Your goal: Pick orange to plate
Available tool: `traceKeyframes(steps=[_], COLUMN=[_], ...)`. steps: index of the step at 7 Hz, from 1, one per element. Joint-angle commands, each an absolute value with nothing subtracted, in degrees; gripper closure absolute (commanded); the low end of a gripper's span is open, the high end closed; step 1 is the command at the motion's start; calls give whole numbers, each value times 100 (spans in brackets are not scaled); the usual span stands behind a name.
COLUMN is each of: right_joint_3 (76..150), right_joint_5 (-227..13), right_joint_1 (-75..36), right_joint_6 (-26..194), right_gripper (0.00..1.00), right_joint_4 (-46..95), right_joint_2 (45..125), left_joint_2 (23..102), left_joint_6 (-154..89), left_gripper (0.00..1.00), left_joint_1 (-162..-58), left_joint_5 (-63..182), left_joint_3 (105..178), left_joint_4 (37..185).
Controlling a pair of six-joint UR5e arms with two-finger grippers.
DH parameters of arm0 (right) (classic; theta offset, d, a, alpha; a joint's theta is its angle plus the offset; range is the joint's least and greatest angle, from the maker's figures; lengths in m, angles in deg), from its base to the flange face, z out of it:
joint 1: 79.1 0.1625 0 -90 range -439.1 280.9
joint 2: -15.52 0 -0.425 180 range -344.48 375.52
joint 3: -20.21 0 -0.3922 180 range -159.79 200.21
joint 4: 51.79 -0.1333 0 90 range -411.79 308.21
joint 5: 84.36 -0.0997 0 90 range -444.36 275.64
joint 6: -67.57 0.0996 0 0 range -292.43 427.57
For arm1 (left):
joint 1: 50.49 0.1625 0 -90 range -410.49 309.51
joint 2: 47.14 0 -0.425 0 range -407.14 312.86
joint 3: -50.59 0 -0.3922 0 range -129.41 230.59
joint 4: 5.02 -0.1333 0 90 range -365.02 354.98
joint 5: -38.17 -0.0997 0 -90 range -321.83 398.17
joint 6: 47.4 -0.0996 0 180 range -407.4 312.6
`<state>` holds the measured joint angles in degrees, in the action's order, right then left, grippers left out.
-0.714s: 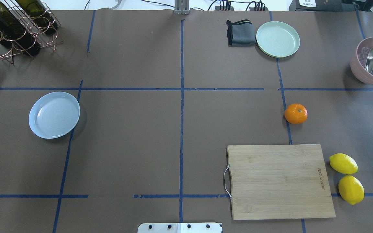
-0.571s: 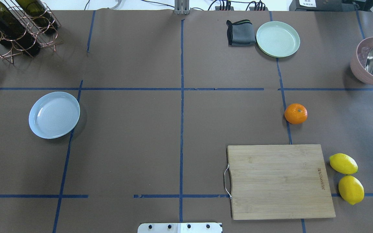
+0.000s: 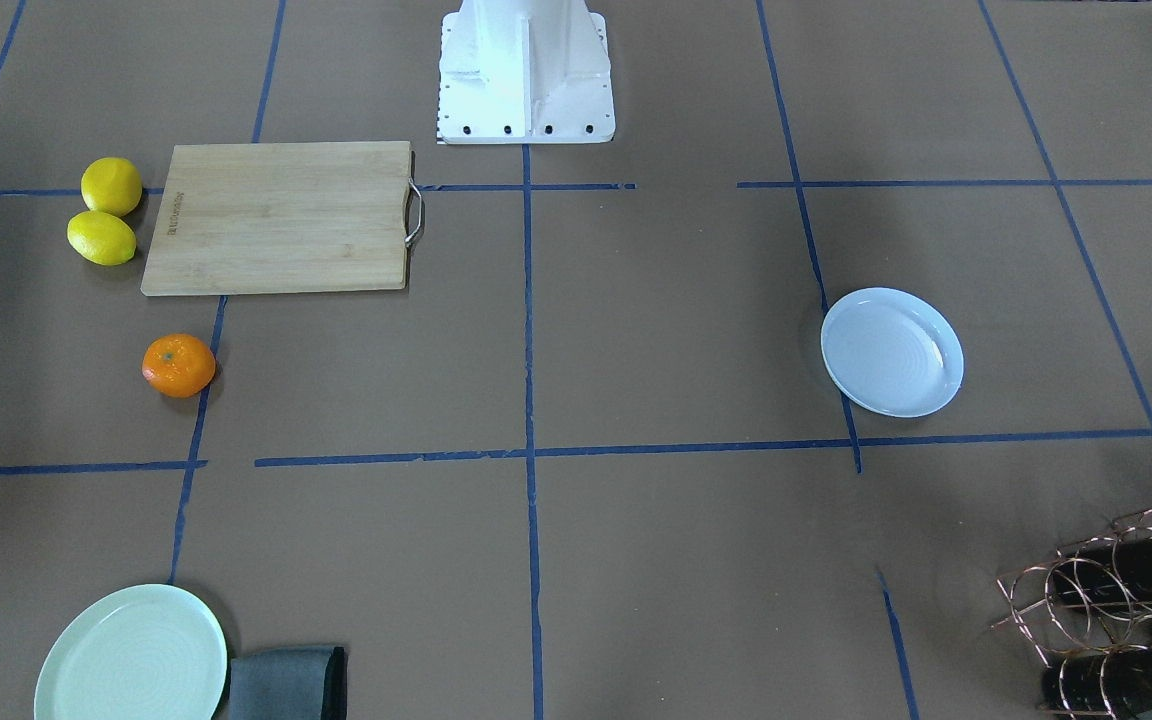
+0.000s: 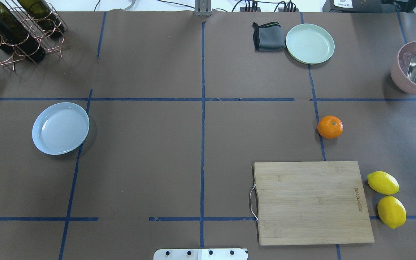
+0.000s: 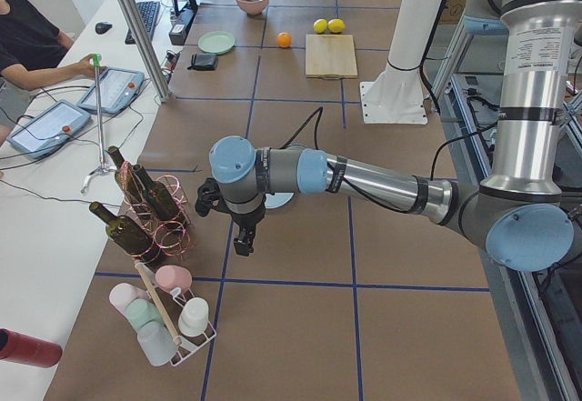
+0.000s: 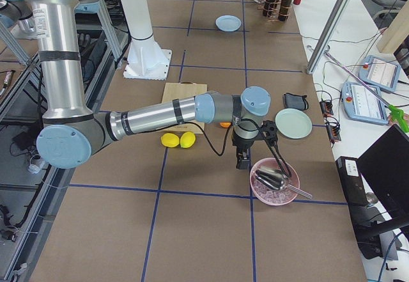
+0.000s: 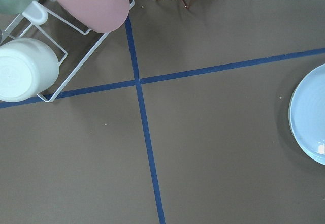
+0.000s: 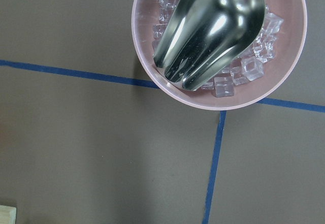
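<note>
Where a blue tape line runs past it on the brown paper worktop [image 4: 150,155], one round, dimpled orange [image 4: 330,126] sits just beyond one rectangular bamboo cutting board [image 4: 311,202]. A wide stretch of worktop separates it from the single glossy white plate [image 4: 60,128]. Two smooth lemons [image 4: 383,182] lie side by side off the board's right edge. One left arm [image 5: 364,178] hangs near the plate and one right arm [image 6: 160,112] by a pink bowl [image 6: 259,189]. I cannot tell whether the left jaws or the right jaws are open or closed.

The cutting board [image 4: 312,202] bears a small printed mark — too blurred to read.
</note>
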<state>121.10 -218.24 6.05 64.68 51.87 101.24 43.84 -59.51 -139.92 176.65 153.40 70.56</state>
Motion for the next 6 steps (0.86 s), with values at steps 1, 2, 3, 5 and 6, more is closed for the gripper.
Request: traceKeyframes(steps=[1, 2, 3, 5, 6], right_joint_3=[12102, 12102, 12102, 12102, 12102], right_joint_5=[-22023, -22033, -22102, -22295, -22409], right_joint_1=[580, 580, 580, 571, 571], right_joint_6=[6519, 6511, 6510, 6510, 6510], right_gripper=[0, 0, 0, 0, 0], right_joint_4=[5184, 5184, 5184, 5184, 5184], right_joint_2=[10148, 10157, 10157, 10166, 10209], left_joint_2=[4348, 4243, 4259, 4295, 4295], left_joint_6=[-5970, -5980, -5927, -5091, -3787], left_gripper=[0, 0, 0, 0, 0], left_joint_1=[-13811, -13811, -13576, -12874, -12349], left_joint_5=[17722, 18017, 18769, 18847, 18455], left_joint_3=[15395, 15360, 15386, 15194, 14940], left_joint_4=[7127, 7145, 7414, 8525, 9691])
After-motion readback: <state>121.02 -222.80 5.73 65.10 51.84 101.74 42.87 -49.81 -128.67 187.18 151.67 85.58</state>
